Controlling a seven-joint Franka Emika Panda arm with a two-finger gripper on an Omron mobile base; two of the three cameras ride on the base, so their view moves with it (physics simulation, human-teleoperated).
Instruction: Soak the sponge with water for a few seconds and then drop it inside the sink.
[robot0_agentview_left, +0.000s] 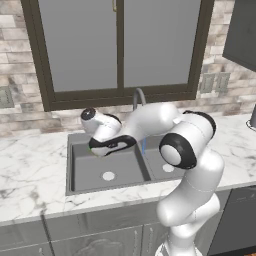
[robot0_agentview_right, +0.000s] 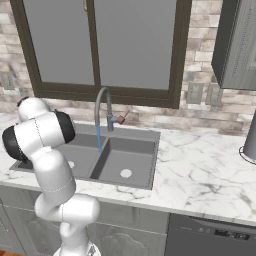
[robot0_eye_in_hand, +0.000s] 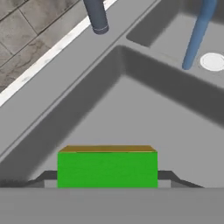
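My gripper (robot0_eye_in_hand: 107, 181) is shut on the sponge (robot0_eye_in_hand: 107, 168), a green block with a yellow layer held between the two fingertips. The hand (robot0_agentview_left: 107, 145) hangs over the left basin of the dark grey sink (robot0_agentview_left: 75, 175), with a sliver of the green sponge (robot0_agentview_left: 91, 148) showing at its left end. Water (robot0_eye_in_hand: 197, 35) falls as a thin blue stream from the grey arched faucet (robot0_agentview_left: 137, 97) near the centre divider, apart from the sponge. The same water (robot0_agentview_right: 99, 140) drops into the sink (robot0_agentview_right: 145, 165) in the right base view, where my own arm hides the hand.
A round pale drain (robot0_agentview_left: 108, 175) lies in the left basin below the hand, another drain (robot0_eye_in_hand: 213, 61) in the far basin. White marble counter (robot0_agentview_left: 30, 170) surrounds the sink. A window and brick wall stand behind the faucet. A grey vessel (robot0_agentview_right: 250, 140) sits far right.
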